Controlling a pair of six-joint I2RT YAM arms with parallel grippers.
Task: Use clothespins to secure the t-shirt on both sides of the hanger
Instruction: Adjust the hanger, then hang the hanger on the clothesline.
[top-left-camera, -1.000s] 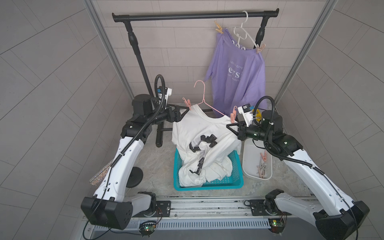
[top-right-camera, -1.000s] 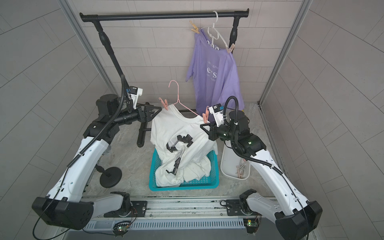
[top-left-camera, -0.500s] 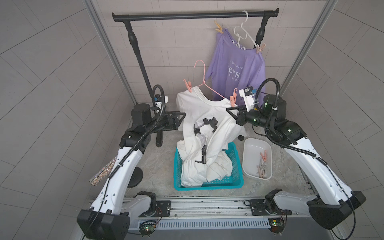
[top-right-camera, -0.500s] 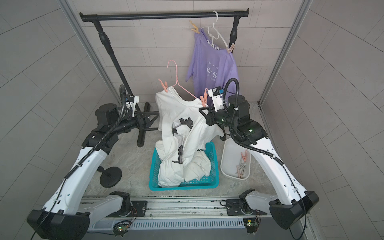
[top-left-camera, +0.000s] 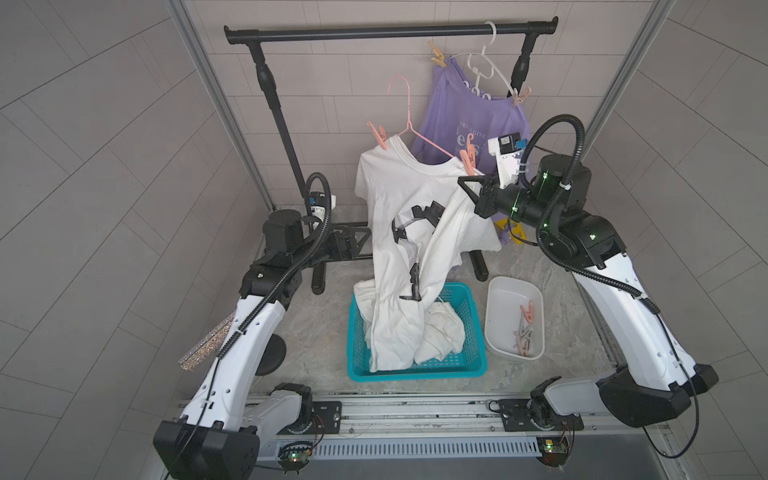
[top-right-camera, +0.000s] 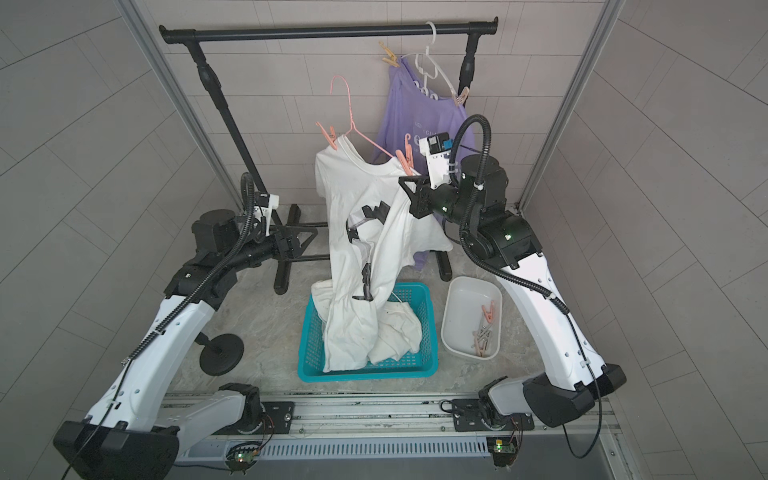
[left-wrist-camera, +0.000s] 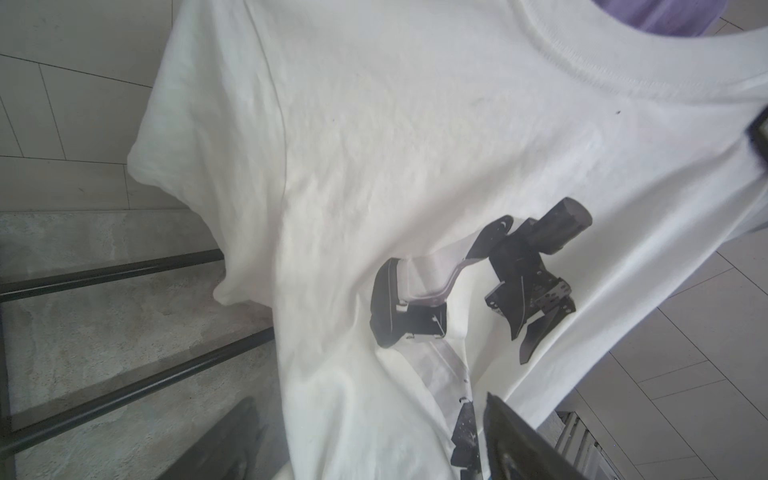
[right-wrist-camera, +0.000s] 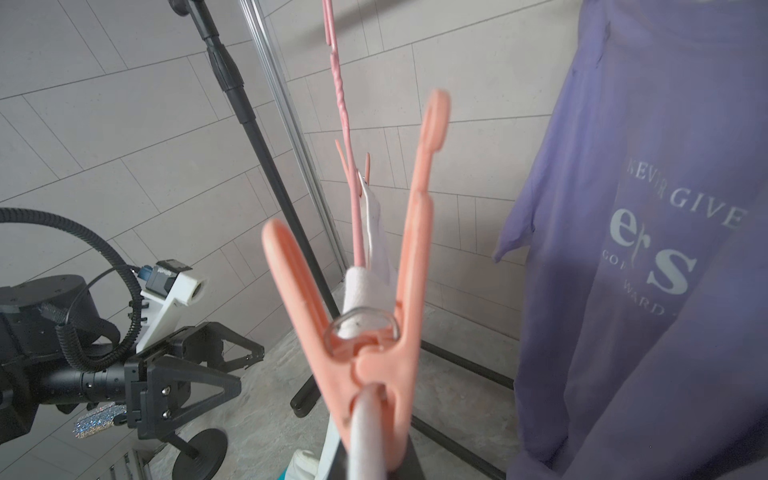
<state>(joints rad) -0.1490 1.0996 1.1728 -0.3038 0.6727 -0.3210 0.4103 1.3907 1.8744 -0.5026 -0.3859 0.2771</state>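
A: One clothespin (top-left-camera: 377, 135) bites the white t-shirt (top-left-camera: 415, 199) at the free end of the pink hanger (top-left-camera: 409, 108), a second clothespin (top-left-camera: 468, 158) at its held end. Both sides pinned!
B: Right hand (top-left-camera: 462, 182) is clamped tight on that held end, just under the pin, carrying the hanger tilted. Left hand (right-wrist-camera: 249, 368) gapes wide, empty, well below the hanger.
A: The danger?
B: One-ended grip: the hanger could swivel or slip. And the hem lies in the teal basket (top-left-camera: 415, 371) beneath the hanger; that drag might tug fabric out of a pin.
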